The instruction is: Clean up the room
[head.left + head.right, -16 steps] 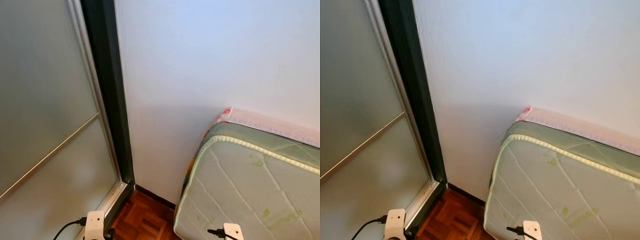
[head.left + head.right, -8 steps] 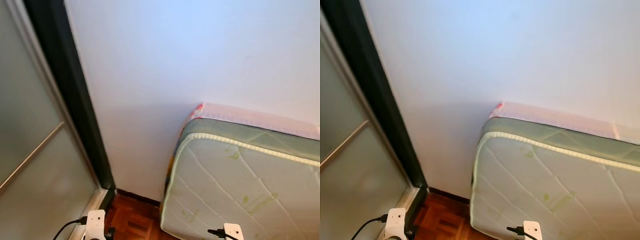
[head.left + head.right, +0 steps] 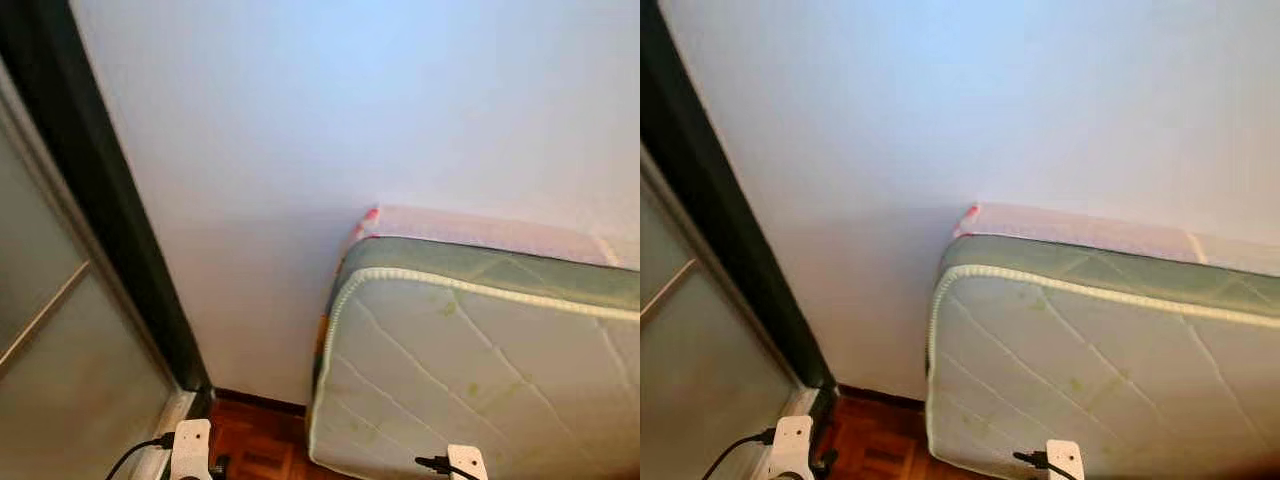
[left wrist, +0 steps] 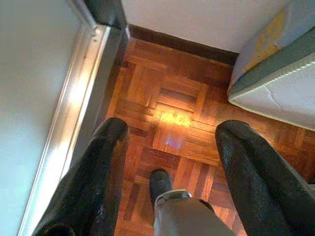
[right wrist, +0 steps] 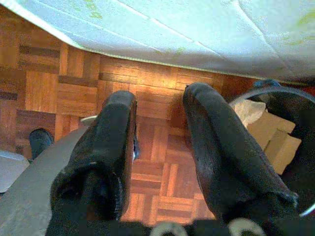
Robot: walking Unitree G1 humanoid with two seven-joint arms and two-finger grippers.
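- A white wall (image 3: pixel 330 110) is standing behind the mattress.
- The mattress (image 3: pixel 480 370), quilted white with a green edge band and pale piping, is leaning on its side against that wall, its lower edge resting on the parquet floor (image 4: pixel 172 113); a pink layer (image 3: pixel 480 228) is lying along its top, between it and the wall.
- A dark-framed frosted sliding door (image 3: pixel 60 300) is standing to the left of the mattress, past the wall's corner.
- A dark round bin (image 5: pixel 283 142) with pale blocks inside is sitting on the floor just beside the mattress's lower edge.
- The left end effector (image 4: pixel 170 147) is hanging over the floor between door track and mattress corner, fingers spread apart, holding nothing.
- The right end effector (image 5: pixel 157 118) is hanging over the floor near the mattress's edge, fingers parted and empty.
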